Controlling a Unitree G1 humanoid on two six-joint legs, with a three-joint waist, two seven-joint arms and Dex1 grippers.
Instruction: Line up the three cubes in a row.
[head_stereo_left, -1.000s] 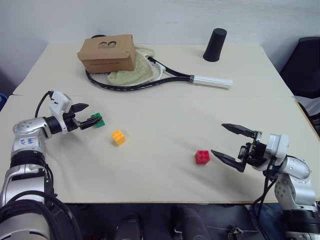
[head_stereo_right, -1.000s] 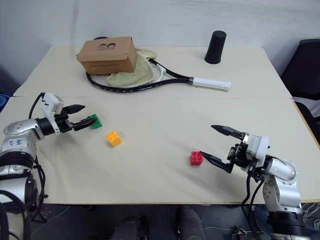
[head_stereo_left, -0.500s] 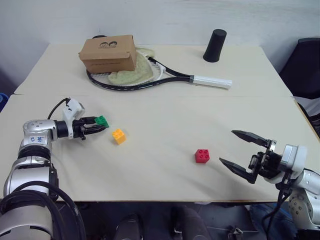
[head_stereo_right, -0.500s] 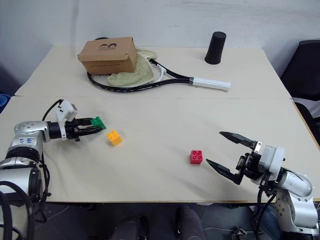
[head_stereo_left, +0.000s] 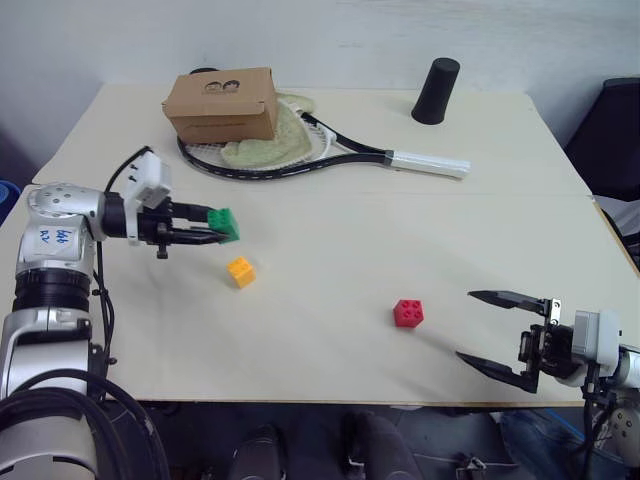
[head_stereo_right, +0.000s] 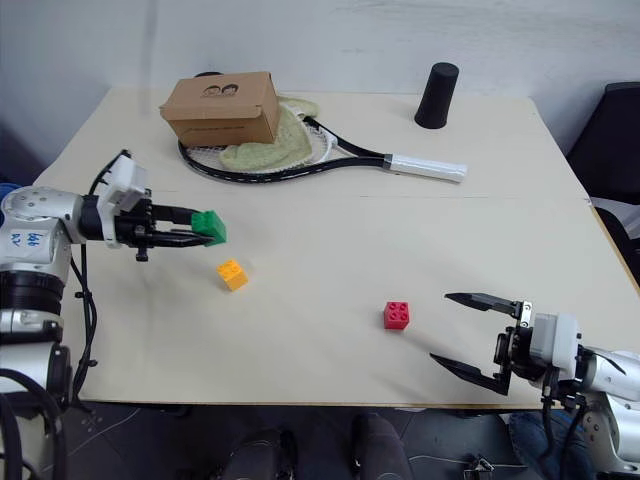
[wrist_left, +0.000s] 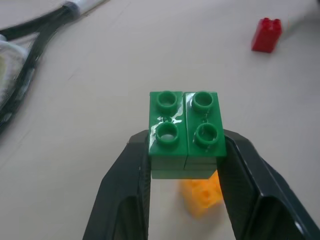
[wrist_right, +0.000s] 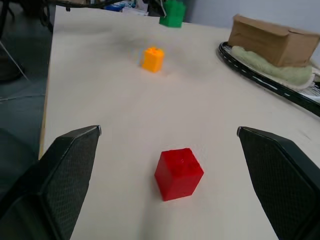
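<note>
Left gripper (head_stereo_left: 222, 227): pinching the green cube (head_stereo_left: 224, 224) by two opposite side walls, holding it clear of the counter (head_stereo_left: 330, 250) at left of centre in the head view, studs facing the wrist camera.
Right gripper (head_stereo_left: 500, 330): standing spread wide and empty at the lower right of the frame, near the counter's front edge, pointing toward the red cube (head_stereo_left: 408, 312).
Green cube: hanging in the air just above and to the left of the orange-yellow cube (head_stereo_left: 240, 271).
Orange-yellow cube: sitting on the counter left of centre, studs up, well apart from the red cube.
Red cube: sitting right of centre, between the orange-yellow cube and the right gripper.
Handling: these look like light, rigid plastic bricks, so a modest squeeze is probably doing enough; the glossy walls may be slippery, so flat opposite sides are the likely best hold, not the studs or corners.
Materials and shapes: hard, shiny, boxy bricks, each with four round studs; counter showing a smooth matte cream surface.
Clutter: brown cardboard box (head_stereo_left: 222, 104), soft pale-green cloth (head_stereo_left: 270, 145), black-framed racket (head_stereo_left: 330, 155) and black cup (head_stereo_left: 436, 90) are lying at the upper part of the frame, away from the cubes.
</note>
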